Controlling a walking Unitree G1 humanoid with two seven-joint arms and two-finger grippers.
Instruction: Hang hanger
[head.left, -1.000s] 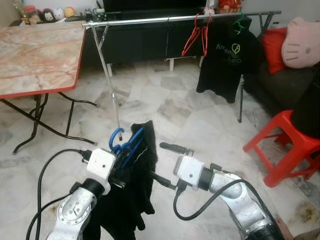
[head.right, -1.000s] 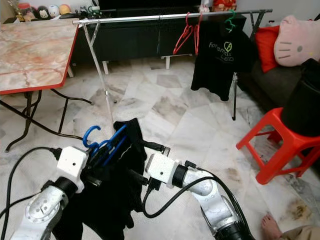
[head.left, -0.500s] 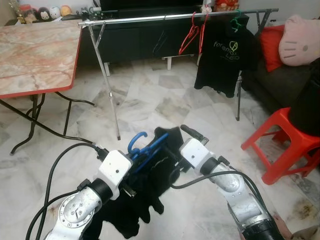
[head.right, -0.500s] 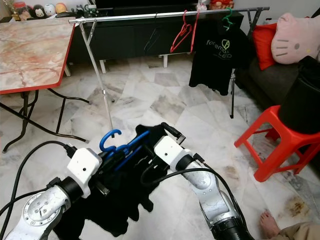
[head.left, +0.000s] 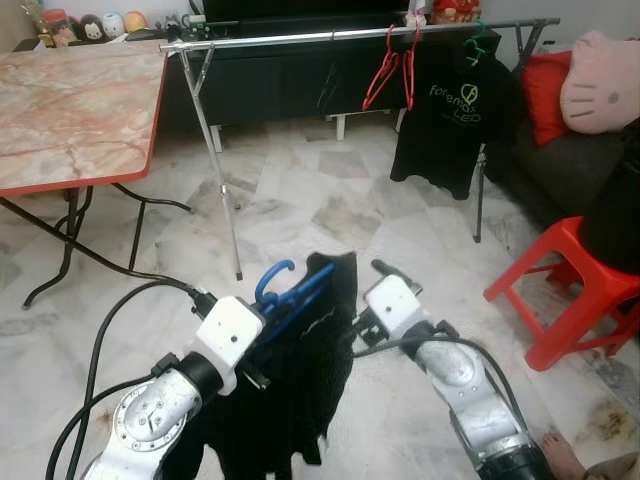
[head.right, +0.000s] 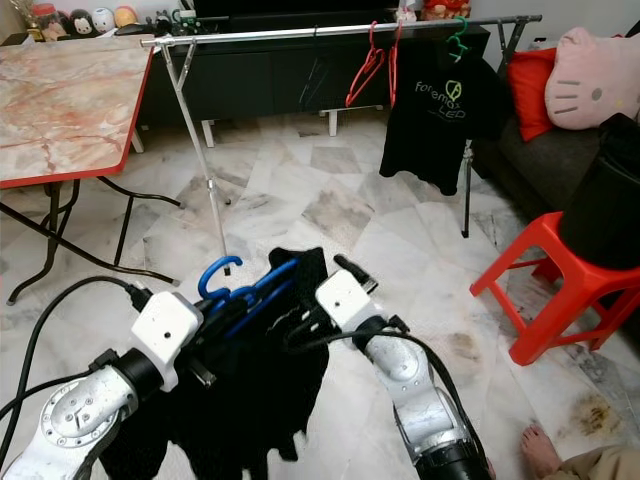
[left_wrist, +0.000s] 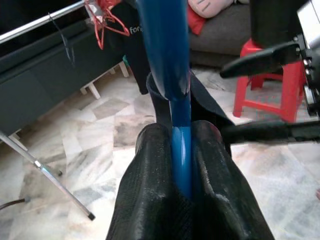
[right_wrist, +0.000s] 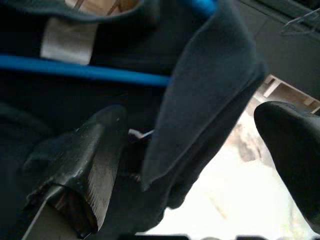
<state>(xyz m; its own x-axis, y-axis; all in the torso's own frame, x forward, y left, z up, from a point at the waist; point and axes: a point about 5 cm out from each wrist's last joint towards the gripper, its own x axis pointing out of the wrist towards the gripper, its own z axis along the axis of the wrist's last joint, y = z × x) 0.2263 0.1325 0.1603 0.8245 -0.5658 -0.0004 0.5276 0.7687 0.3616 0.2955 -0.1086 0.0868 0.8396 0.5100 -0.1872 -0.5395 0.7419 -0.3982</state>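
Two grippers are at the load. My left gripper (left_wrist: 181, 165) is pinched on the blue hanger (head.left: 292, 291), its pads pressed against the bar on both sides. My right gripper (right_wrist: 200, 150) is spread wide around a fold of the black garment (head.left: 300, 380) draped on that hanger; one finger (right_wrist: 87, 155) sits against the cloth, and I judge it is not gripping anything.

From my head camera, the hanger sits low at about 6 o'clock, hook tilted toward 11. The rail (head.left: 330, 37) runs across at 12 o'clock, well apart from the hanger, with red hangers (head.left: 390, 70) and a hung shirt (head.left: 455, 110) toward 1 o'clock. A red stool (head.left: 575, 290) stands at 3 o'clock, a table (head.left: 70, 110) at 10.

As I read it, the pickup is done; carrying the hanger over, raising it and hooking it on the rail all remain.
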